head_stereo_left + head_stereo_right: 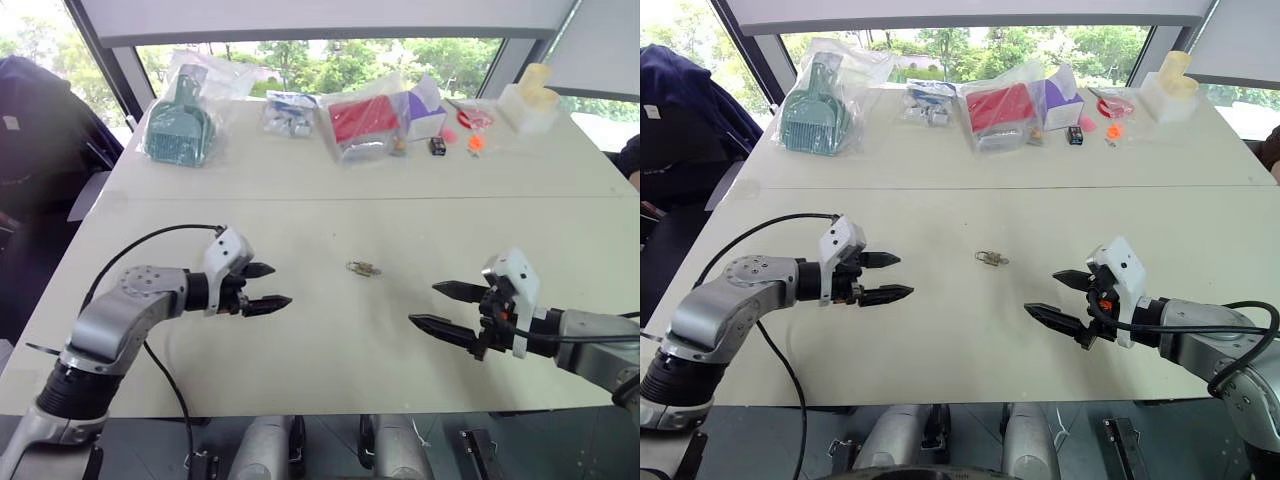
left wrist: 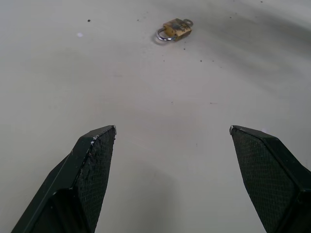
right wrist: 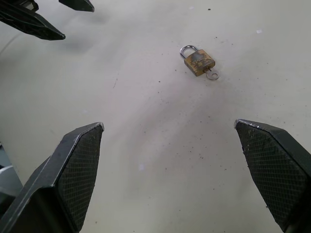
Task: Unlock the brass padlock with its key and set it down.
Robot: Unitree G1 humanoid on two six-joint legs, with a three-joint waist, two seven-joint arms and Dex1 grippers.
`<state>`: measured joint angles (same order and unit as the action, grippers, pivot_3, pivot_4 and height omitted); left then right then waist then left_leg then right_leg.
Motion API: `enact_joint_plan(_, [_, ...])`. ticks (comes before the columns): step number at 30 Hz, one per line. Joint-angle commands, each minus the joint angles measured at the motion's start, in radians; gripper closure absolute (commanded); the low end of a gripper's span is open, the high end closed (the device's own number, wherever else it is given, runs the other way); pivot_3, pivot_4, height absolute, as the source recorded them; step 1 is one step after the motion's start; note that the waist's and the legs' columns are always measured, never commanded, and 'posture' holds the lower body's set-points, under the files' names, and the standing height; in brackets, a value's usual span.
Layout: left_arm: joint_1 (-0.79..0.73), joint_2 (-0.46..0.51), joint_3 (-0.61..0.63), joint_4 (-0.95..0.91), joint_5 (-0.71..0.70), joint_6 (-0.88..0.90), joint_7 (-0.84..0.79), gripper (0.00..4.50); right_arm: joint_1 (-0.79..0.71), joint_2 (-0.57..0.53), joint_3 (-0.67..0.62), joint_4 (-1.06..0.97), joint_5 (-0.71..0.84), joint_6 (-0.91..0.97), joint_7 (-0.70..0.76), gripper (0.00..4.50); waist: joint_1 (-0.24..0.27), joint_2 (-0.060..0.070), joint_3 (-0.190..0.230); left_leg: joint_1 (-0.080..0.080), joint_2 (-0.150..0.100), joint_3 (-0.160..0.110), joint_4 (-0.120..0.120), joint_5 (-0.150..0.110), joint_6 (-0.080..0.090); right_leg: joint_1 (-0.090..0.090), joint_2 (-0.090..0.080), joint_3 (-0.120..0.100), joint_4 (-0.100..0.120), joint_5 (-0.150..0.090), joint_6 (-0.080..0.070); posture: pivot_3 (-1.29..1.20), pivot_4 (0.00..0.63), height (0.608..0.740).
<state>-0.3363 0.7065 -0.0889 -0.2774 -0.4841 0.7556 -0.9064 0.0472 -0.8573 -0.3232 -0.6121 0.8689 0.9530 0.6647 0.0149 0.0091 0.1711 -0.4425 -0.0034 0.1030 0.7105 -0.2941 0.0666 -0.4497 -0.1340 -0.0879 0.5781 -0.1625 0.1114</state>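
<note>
Padlock (image 3: 198, 61), scuffed brass, lies flat with key (image 3: 212, 75) inserted; both grippers' fingers (image 2: 92, 160) spread, empty.

Big off-white desk (image 1: 330, 215), seam running across it, w/ bagged clutter along the far edge: teal plastic item in a bag (image 1: 180, 128), red box in a bag (image 1: 362, 122), cream block (image 1: 530, 100). Wide windows (image 1: 320, 58) behind show green trees & bright daylight; dark jacket (image 1: 40, 130) hangs at left.
</note>
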Motion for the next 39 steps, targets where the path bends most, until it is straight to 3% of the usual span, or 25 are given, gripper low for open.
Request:
enact_joint_plan(1, [-0.014,0.000,0.020,-0.014,0.010,-0.029,0.011,0.60,-0.022,0.002,-0.006,-0.004,0.008,-0.013,-0.003,0.02,-0.001,0.000,0.000,0.000,0.000,0.000,0.000,0.000,0.000,0.000,0.000,0.000,0.000,0.000,0.000,0.00,0.150,0.735])
enact_joint_plan(9, [-0.009,-0.001,0.004,-0.024,0.025,-0.006,0.035,0.60,-0.027,0.014,0.013,-0.007,0.001,-0.015,-0.012,0.02,0.000,0.000,0.000,0.000,0.000,0.000,0.000,0.000,0.000,0.000,0.000,0.000,0.000,0.000,0.000,0.00,0.150,0.735])
enact_joint_plan(14, [-0.037,-0.011,-0.054,0.025,0.187,-0.141,0.119,0.60,-0.040,0.042,0.012,-0.006,0.019,-0.017,-0.036,0.02,0.001,0.000,0.000,0.000,0.000,0.000,0.000,0.000,0.000,0.000,0.000,0.000,0.000,0.000,0.000,0.00,0.150,0.735])
enact_joint_plan(19, [-0.166,-0.008,-0.088,0.138,0.137,-0.156,-0.065,0.60,-0.093,0.059,0.055,0.022,0.001,0.002,-0.066,0.02,0.002,0.000,0.000,0.000,0.000,0.000,0.000,0.000,0.000,-0.001,0.000,0.000,0.000,0.000,0.000,0.00,0.150,0.735])
enact_joint_plan(23, [-0.344,-0.030,-0.200,0.309,0.216,-0.274,-0.226,0.60,-0.100,0.024,0.049,0.061,-0.045,-0.007,-0.066,0.02,0.006,0.000,0.000,-0.001,0.000,0.001,0.000,0.000,0.000,-0.004,0.000,0.000,0.000,0.000,0.000,0.00,0.150,0.735])
enact_joint_plan(28, [-0.571,-0.130,-0.329,0.578,0.317,-0.456,-0.418,0.60,-0.043,0.030,0.017,0.032,-0.053,-0.012,-0.079,0.02,0.024,-0.001,0.000,-0.002,-0.001,0.002,0.000,0.003,0.001,-0.001,0.000,0.000,0.000,0.000,0.000,0.00,0.150,0.735])
enact_joint_plan(31, [-0.698,-0.241,-0.391,0.816,0.408,-0.630,-0.461,0.60,-0.025,0.072,0.018,0.006,-0.062,-0.019,-0.128,0.02,0.026,-0.001,0.000,-0.002,-0.001,0.002,0.001,0.002,0.004,-0.001,0.000,0.000,0.000,0.000,0.000,0.00,0.150,0.735])
enact_joint_plan(36, [-0.891,-0.450,-0.440,1.243,0.547,-0.858,-0.437,0.60,0.012,0.140,0.029,-0.042,-0.085,-0.027,-0.203,0.02,0.026,-0.002,0.001,-0.003,-0.001,0.001,0.005,0.000,0.008,0.000,0.000,0.000,0.000,0.000,0.000,0.00,0.150,0.735])
enact_joint_plan(39, [-0.970,-0.528,-0.430,1.407,0.598,-0.927,-0.398,0.60,0.016,0.170,0.031,-0.061,-0.090,-0.030,-0.236,0.02,0.022,-0.003,0.001,-0.005,-0.001,0.002,0.005,-0.001,0.009,-0.001,0.000,0.000,-0.001,0.000,0.000,0.00,0.150,0.735])
